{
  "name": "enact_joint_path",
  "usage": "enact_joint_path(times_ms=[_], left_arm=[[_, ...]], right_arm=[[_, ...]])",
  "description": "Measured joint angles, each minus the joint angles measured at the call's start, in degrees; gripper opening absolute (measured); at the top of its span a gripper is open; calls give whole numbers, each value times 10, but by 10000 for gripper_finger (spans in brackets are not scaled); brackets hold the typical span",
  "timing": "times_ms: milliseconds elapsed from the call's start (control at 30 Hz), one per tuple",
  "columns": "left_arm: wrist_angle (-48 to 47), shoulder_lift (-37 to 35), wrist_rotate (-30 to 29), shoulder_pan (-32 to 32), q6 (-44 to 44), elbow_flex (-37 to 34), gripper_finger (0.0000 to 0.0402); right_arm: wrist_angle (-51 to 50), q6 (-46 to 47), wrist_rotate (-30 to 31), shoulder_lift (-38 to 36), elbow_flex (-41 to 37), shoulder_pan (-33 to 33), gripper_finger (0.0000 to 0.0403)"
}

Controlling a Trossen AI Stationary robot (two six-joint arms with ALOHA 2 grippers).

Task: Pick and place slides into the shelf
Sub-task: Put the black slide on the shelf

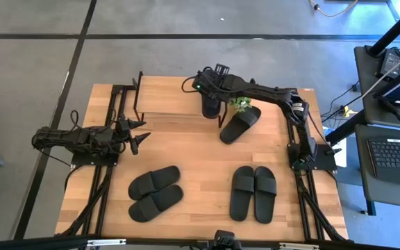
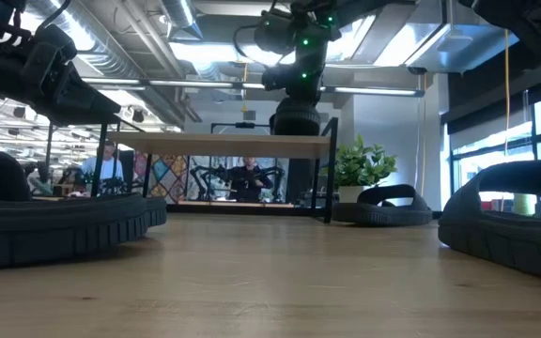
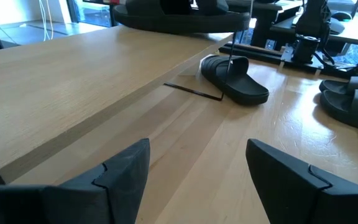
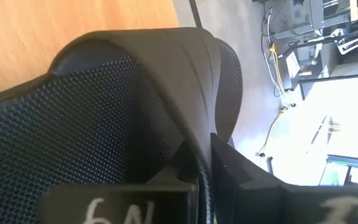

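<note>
While the right arm reaches over the shelf's top, one slide sits there under its tool:
held slide (image 1: 210,105): black, on the shelf's plank top near its right end; in the right wrist view its textured sole and strap fill the picture (image 4: 104,124).
right tool (image 1: 211,97): clenched on that slide, directly over the shelf top; in the low view it hangs above the plank with green lights on its wrist (image 2: 299,113).
shelf (image 1: 165,94): light wood plank on a thin black frame, at the far side of the table, left of centre (image 2: 219,144).
slide by the shelf (image 1: 239,124): lies alone on the table just right of the shelf, angled, sole down; a small green plant (image 1: 240,103) stands at its far end.
left pair of slides (image 1: 155,193): two side by side near the front of the table, angled.
right pair of slides (image 1: 253,192): two side by side, front right, roughly straight.
left tool (image 1: 136,136): released, fingers (image 3: 120,177) spread wide, holding nothing; well above the table at the shelf's left front corner.
table (image 1: 186,156): light wood planks, carrying the shelf and all loose slides.
background: a person shows in the room beyond the shelf in the low view (image 2: 249,178).
</note>
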Motion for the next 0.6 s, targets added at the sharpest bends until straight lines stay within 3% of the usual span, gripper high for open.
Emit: enact_joint_path(times_ms=[233, 600], left_arm=[[0, 0, 0, 0, 0, 0, 258], [0, 0, 0, 0, 0, 0, 258]], right_arm=[[1, 0, 2, 5, 0, -1, 19], [-3, 0, -2, 5, 0, -1, 72]])
